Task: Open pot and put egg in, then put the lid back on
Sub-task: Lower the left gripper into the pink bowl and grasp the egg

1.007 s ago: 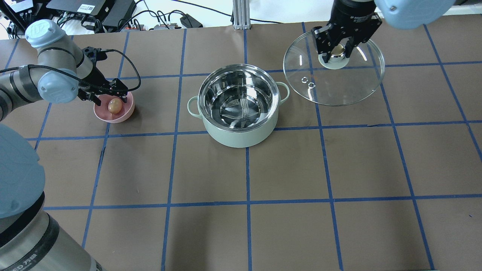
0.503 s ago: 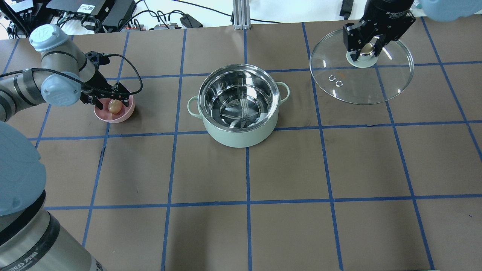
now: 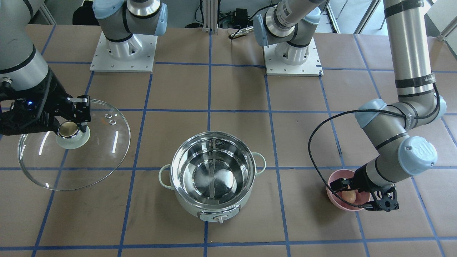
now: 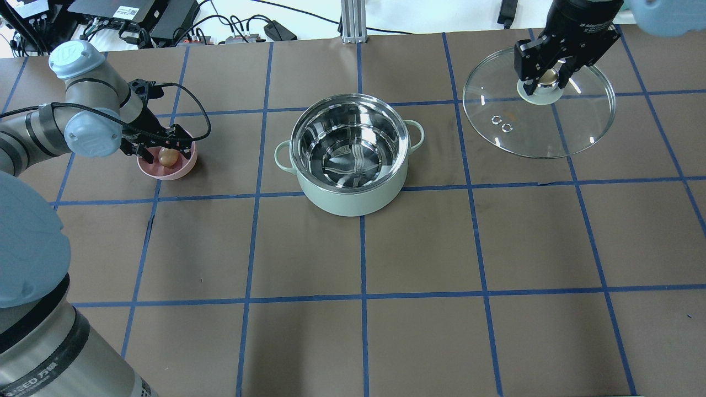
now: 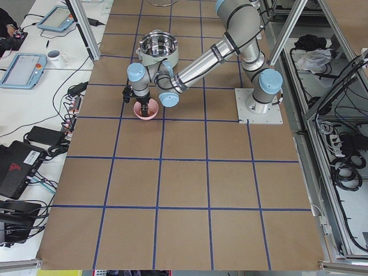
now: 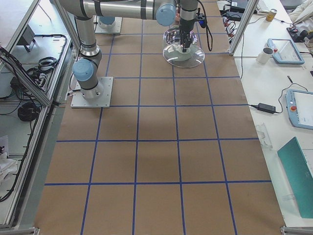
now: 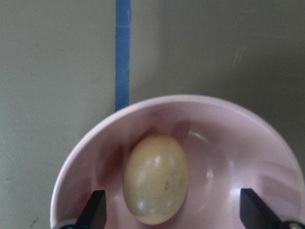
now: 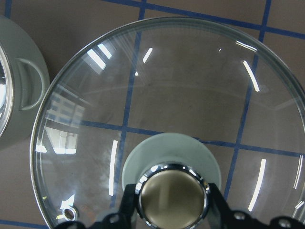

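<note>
Writing you can read: UR mark on blue joint cap [image 3: 421,149] of left arm. Lettering on body of right gripper [image 4: 546,82] too small for you to read.

You find egg [image 7: 156,177] lying at bottom of pink bowl [image 7: 228,143]. Your left gripper [image 7: 175,213] spread wide, fingertips down inside bowl on either side of egg, not touching it.

At table centre, pot [image 4: 353,196] uncovered, only shiny steel showing inside. Glass lid [image 4: 551,129] well apart from pot on right arm's side, right gripper clamped on its knob [image 8: 171,200].

A robotics lab: grid-taped table [image 4: 419,242], teach pendants [image 6: 299,108], bolted arm bases [image 3: 123,59].
</note>
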Action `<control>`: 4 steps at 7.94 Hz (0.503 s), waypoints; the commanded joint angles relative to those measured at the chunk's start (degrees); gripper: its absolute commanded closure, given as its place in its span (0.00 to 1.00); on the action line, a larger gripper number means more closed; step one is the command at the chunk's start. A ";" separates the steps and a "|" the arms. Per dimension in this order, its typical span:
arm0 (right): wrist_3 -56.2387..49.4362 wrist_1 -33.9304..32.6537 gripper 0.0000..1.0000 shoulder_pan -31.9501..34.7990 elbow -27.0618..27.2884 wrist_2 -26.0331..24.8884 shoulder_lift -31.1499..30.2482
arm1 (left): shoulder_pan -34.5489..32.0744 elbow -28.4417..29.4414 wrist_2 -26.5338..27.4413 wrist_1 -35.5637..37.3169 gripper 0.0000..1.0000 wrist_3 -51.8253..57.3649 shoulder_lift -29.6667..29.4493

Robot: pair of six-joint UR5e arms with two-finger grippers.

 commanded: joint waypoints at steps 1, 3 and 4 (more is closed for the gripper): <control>-0.09 0.22 0.85 -0.11 0.07 0.04 -0.15 | 0.00 0.27 -0.01 0.06 0.00 -0.06 -0.88; -0.09 0.22 0.85 -0.11 0.07 0.12 -0.15 | 0.00 0.44 -0.01 0.06 0.07 -0.15 -0.89; -0.09 0.22 0.85 -0.11 0.15 0.12 -0.15 | 0.00 0.45 -0.01 0.06 0.17 -0.24 -0.89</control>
